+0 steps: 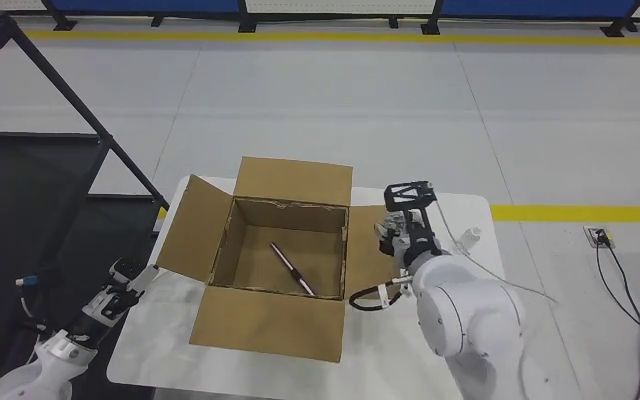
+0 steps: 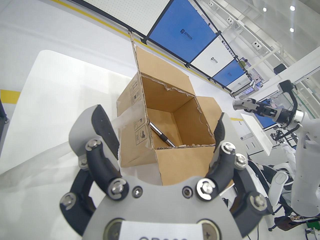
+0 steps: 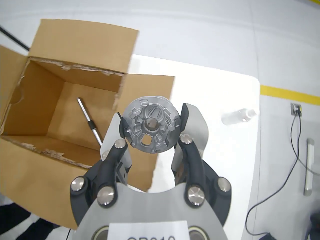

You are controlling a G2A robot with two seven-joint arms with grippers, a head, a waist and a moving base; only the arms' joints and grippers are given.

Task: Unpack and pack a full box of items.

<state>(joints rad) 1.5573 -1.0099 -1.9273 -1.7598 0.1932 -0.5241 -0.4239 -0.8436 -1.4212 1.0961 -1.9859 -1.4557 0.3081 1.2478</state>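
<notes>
Right gripper (image 3: 153, 121) clamped on metal disc (image 3: 150, 127), over right flap of box (image 1: 268, 326); opening just to its left, rod (image 1: 293, 269) diagonal inside. Left gripper (image 2: 161, 126) open, farther off.

An open brown cardboard box (image 1: 270, 325) sits mid-frame on a white rounded table (image 1: 160, 335), its four flaps spread, with a slim silver metal rod (image 1: 292, 268) lying slantwise on its floor. Right of the box, over the right flap, the right gripper (image 1: 392, 233) holds a small grey metal piece (image 1: 386, 240), with a small clear plastic bottle (image 1: 467, 238) farther right. The left gripper (image 1: 124, 273) hangs at the table's left edge, lower left.
</notes>
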